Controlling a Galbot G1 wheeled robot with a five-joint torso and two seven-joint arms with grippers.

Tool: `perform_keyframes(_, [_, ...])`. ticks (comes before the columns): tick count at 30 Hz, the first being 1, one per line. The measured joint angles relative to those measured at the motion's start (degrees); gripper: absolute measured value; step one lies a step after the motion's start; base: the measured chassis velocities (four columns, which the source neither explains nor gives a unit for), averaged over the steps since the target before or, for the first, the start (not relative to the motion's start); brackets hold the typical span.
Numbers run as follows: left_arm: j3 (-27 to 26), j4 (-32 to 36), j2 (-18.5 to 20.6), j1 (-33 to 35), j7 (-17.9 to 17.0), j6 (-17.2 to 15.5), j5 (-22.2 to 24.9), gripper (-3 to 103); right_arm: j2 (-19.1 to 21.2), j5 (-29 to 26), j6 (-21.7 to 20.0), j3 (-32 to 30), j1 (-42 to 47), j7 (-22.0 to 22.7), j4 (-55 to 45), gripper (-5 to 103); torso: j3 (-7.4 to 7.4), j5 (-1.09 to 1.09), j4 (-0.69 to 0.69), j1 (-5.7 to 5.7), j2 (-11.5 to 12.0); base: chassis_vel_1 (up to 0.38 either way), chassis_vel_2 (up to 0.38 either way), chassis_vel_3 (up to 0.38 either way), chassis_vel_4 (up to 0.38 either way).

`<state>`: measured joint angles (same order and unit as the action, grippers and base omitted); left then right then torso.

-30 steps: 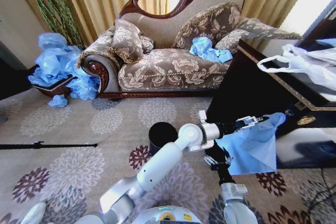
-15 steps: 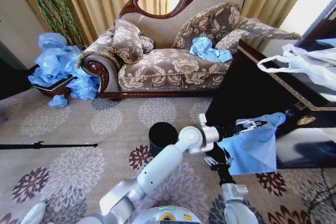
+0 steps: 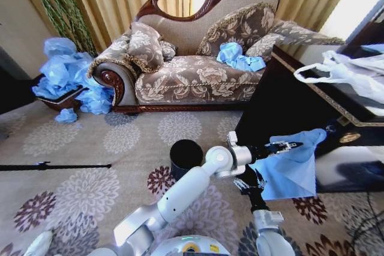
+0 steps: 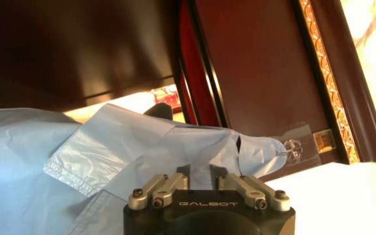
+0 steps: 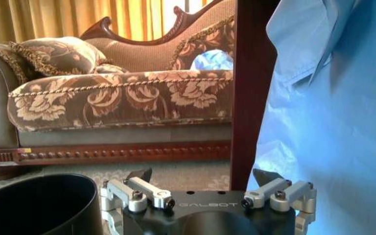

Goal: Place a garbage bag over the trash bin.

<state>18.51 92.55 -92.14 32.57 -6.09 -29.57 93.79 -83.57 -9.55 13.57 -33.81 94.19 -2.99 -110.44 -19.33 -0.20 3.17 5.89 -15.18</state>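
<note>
On the patterned carpet (image 3: 90, 148), before the sofa (image 3: 198, 58), we see the trash bin (image 3: 185, 155): a small, glossy black cylinder with straight plain sides and an open mouth, standing upright on a floral rug of grey and maroon blooms. In the right wrist view its dark rim (image 5: 37, 205) lies close beside the right pincer (image 5: 204, 183), whose fingers stand wide apart with nothing between them.

To the right of the bin, our left arm reaches across, and the left pincer (image 3: 287, 145) is closed upon the top edge of the garbage bag (image 3: 291, 169). The bag is thin, light blue plastic, slightly translucent and finely crinkled, hanging in a flat, roughly square sheet with a folded seam near its upper edge. In the left wrist view the film (image 4: 129, 156) bunches between the narrow fingers. It hangs off the floor, just beside the dark wooden cabinet (image 3: 282, 100) with its gilt trim, and near the bin but apart from it.

Below the bag, the right pincer (image 3: 247, 183) points roughly level.
</note>
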Motion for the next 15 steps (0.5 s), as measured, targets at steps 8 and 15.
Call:
perform_keyframes(8, [0.0, -0.07, 0.0, 0.16, 0.71, 0.31, -0.52, 1, 0.08, 0.14, 0.03, 0.08, 0.0, -0.03, 0.0, 100, 0.0, 0.0, 0.0, 0.0, 0.0, 0.0, 0.0, 0.0, 0.0])
perform_keyframes(15, [-0.08, 0.6, 0.0, 0.47, 0.75, 0.87, -0.54, 0, 0.12, 0.2, 0.02, 0.11, -0.04, -0.06, 0.02, 100, 0.0, 0.0, 0.0, 0.0, 0.0, 0.0, 0.0, 0.0, 0.0])
